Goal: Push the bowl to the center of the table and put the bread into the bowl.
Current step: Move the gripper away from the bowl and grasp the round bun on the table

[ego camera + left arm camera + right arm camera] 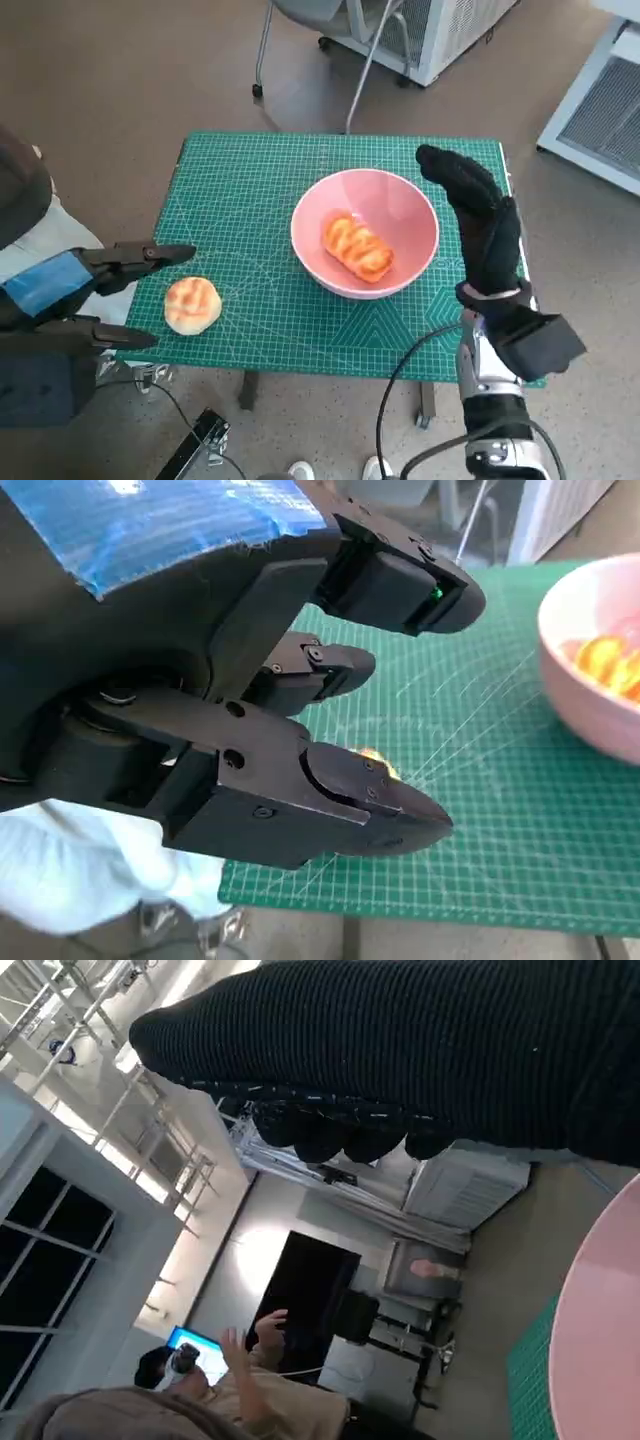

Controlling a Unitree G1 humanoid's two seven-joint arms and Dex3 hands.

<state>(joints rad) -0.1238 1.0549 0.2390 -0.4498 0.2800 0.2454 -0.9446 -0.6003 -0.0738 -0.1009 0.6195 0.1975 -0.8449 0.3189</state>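
Reaching for the round bread (192, 305), left robot hand (95, 290) spread empty (bowl (365, 235) already central); close next.

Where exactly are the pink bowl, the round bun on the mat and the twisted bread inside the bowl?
pink bowl (412, 205): head view, on its bare inner wall.
round bun (192, 304): head view, on the middle of its top.
twisted bread (356, 247): head view, on the middle of the loaf.
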